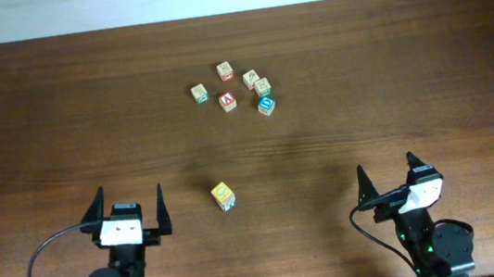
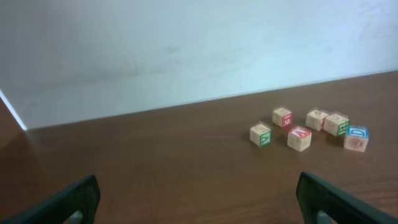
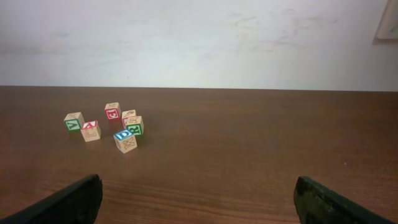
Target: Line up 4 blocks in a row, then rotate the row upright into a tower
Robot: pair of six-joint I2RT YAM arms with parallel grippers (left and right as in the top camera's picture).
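From where I stand, the red "A" cube (image 1: 228, 101) is the handiest marker on the table (image 1: 428, 90). A green-lettered block (image 1: 199, 94) sits just beside it toward the left arm's side, and a red-lettered block (image 1: 224, 71) lies just beyond it, nearer the wall. Off its other side, a pale tan block (image 1: 251, 79) and a green-edged block (image 1: 263, 87) stand close together; I cannot tell whether they touch. The blue "D" cube (image 1: 267, 105) is just in front of that pair. A yellow-topped block (image 1: 223, 196) stands alone, well apart from the "A" cube on the robot's side. Farther back from the "A" cube, the left gripper (image 1: 129, 194) and right gripper (image 1: 385, 164) both have their jaws spread wide, holding nothing.
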